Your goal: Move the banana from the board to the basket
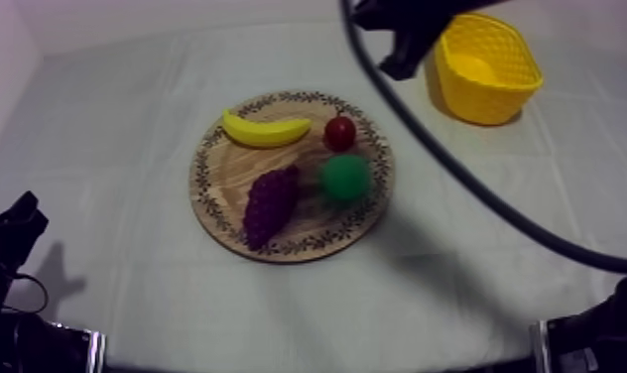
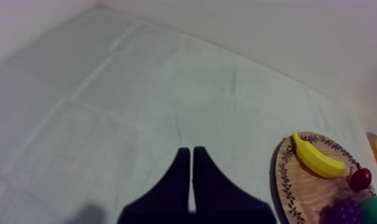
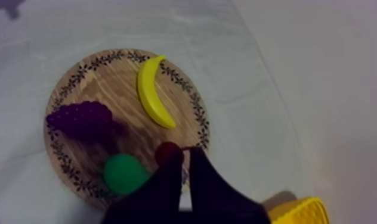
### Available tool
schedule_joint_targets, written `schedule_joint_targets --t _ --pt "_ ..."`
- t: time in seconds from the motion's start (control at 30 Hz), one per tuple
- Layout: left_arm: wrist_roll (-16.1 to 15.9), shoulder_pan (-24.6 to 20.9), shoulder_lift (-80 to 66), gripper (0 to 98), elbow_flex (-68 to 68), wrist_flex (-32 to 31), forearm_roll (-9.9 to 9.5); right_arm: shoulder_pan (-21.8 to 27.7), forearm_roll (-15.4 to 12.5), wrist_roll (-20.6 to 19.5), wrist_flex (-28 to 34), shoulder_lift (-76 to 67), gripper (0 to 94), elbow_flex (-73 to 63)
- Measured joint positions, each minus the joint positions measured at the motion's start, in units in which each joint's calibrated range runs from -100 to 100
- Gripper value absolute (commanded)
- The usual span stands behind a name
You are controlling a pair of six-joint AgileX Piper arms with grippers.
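The banana (image 1: 266, 130) lies on the far-left part of the round wooden board (image 1: 228, 174), free of any grip. My right gripper (image 1: 402, 60) hangs above the cloth between the board and the yellow basket (image 1: 486, 67). In the right wrist view its fingers lie together, shut on nothing (image 3: 185, 159), over the board's rim by the small red fruit (image 3: 167, 152), short of the banana (image 3: 152, 92). My left gripper (image 1: 15, 233) rests low at the left, its fingers shut into a narrow wedge (image 2: 191, 159) over bare cloth, far from the banana (image 2: 315, 157).
Grapes (image 1: 271, 205), a green pear (image 1: 344, 179) and a small red fruit (image 1: 339, 132) share the board with the banana. The right arm's black cable (image 1: 446, 154) arcs across the table right of the board. The basket stands at the far right.
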Motion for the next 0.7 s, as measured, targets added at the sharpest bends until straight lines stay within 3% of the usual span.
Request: schedule_joint_targets --t 0.2,0.5,0.63,0.7 --pt "0.00 0.00 0.00 0.1 0.00 0.00 0.00 -0.71 0.64 1.11 0.26 12.17 4.3 -9.68" --pt "0.00 0.00 0.00 0.1 0.00 0.00 0.00 -0.91 1.04 1.80 -0.43 22.34 7.2 -13.94" --pt "0.00 0.00 0.00 0.1 0.00 0.00 0.00 -0.62 0.98 1.74 -1.18 23.19 13.0 -14.58" --pt "0.00 0.00 0.00 0.1 0.00 0.00 0.00 -0.57 0.98 1.81 -1.18 23.27 22.1 -14.65"
